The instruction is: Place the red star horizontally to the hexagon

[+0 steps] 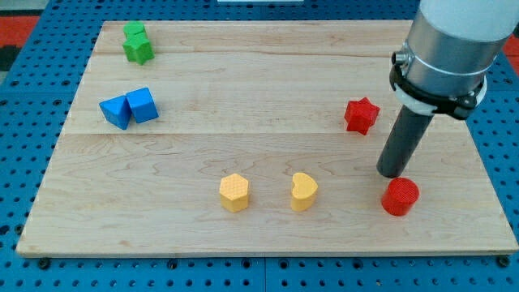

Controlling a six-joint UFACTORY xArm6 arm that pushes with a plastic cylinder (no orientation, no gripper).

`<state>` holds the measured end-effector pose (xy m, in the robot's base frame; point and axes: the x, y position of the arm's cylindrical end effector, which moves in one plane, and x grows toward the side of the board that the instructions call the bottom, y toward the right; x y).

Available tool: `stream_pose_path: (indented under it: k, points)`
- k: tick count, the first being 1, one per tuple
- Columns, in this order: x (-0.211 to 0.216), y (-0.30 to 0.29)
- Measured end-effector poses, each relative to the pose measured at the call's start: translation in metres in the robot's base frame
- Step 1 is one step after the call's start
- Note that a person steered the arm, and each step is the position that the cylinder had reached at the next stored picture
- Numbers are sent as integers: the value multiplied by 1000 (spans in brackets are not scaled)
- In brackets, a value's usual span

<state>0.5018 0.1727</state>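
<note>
The red star [361, 114] lies at the view's right, above the middle of the wooden board [259, 81]. The yellow hexagon [234, 192] sits low in the middle of the board. My tip [395, 173] touches the board below and right of the red star, just above the red cylinder [400, 197]. The tip stands apart from the star and far right of the hexagon.
A yellow heart [303, 191] sits right of the hexagon. Two blue blocks [129, 108] lie together at the left. Two green blocks [136, 43] lie at the top left. A blue pegboard [24, 122] surrounds the board.
</note>
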Motion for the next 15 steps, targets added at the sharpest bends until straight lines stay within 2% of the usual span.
stream_pose_path:
  k: [1,3,4,6,7,8,9,10,11,12,13,15]
  points:
    - [-46,35]
    - [-91,-30]
    - [-113,19]
    - [-99,-65]
    - [-101,-74]
    - [-129,-72]
    - [-134,-90]
    - [-124,-154]
    - [-105,-142]
    - [-82,-105]
    - [-63,-189]
    - [-98,-246]
